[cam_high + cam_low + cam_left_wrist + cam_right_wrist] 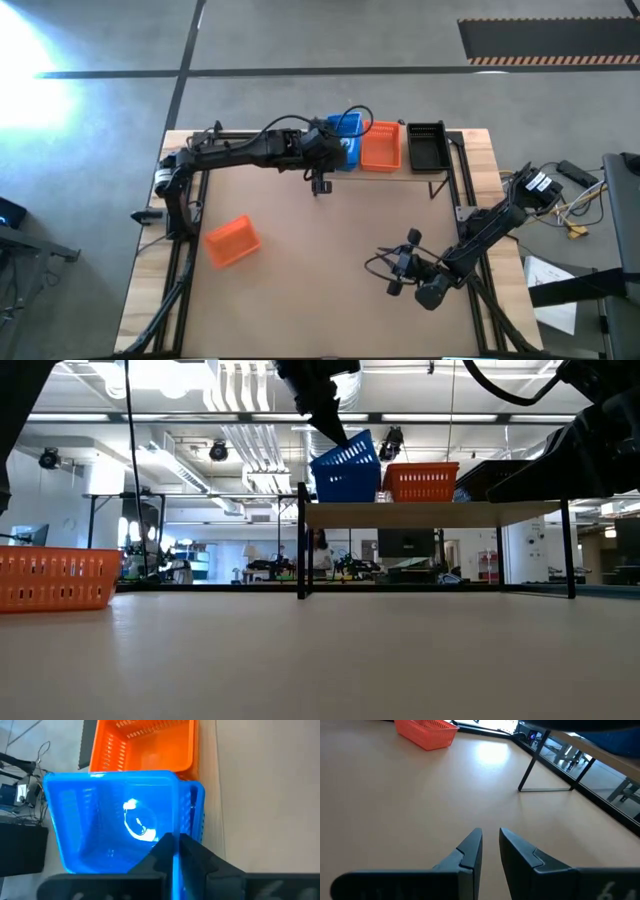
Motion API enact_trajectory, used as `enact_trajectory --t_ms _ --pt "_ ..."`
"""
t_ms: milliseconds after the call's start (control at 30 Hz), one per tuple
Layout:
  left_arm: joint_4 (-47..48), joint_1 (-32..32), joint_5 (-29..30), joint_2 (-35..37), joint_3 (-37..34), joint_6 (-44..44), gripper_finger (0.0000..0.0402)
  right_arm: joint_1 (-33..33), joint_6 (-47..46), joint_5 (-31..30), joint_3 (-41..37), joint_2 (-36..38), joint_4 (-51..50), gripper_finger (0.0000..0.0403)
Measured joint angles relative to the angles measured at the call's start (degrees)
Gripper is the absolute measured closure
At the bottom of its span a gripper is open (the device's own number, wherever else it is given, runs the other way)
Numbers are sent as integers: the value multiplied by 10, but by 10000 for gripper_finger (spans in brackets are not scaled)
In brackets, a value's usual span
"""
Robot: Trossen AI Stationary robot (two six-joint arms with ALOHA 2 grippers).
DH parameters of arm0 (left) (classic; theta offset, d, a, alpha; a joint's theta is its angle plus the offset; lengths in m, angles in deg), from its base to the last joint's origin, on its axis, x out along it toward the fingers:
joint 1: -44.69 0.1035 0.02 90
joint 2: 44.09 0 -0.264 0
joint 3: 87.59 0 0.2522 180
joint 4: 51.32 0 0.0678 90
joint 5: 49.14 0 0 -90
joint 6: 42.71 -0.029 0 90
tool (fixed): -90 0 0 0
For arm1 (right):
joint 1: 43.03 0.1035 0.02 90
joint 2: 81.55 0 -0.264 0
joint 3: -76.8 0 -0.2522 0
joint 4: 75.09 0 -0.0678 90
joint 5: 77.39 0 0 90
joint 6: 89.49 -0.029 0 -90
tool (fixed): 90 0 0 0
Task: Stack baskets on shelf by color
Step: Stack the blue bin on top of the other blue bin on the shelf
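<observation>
I have the top blue basket [115,820] tilted over the shelf's [430,513] left end, its open mouth tipped up and toward the left wrist camera, its long axis running far to near like the stacks beside it; in the low view it leans with its right side raised. It sits partly inside another blue basket [196,815], whose wall shows on one side of it. The left gripper [175,851] is at the tilted basket's near rim, fingers pinched down on that wall with almost no gap between them. Just right of the blue pair on the shelf stands the orange stack [380,145], level, and right of that the black stack [426,146]. One lone orange basket [232,241] lies on the table [320,260] at the near left, turned at an angle, well apart from the shelf. My right gripper [490,847] hangs low over bare table at the near right, fingers a narrow slot apart, holding nothing.
</observation>
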Motion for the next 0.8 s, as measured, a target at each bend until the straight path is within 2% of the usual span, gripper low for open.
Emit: enact_trajectory --t_ms 300,533,800 --pt "0 -19 66 9 15 0 400 0 1 0 0 0 0 344" --pt "0 -49 147 4 15 -28 401 0 1 0 0 0 0 344" --pt "3 -55 157 -14 15 -30 401 0 1 0 0 0 0 344"
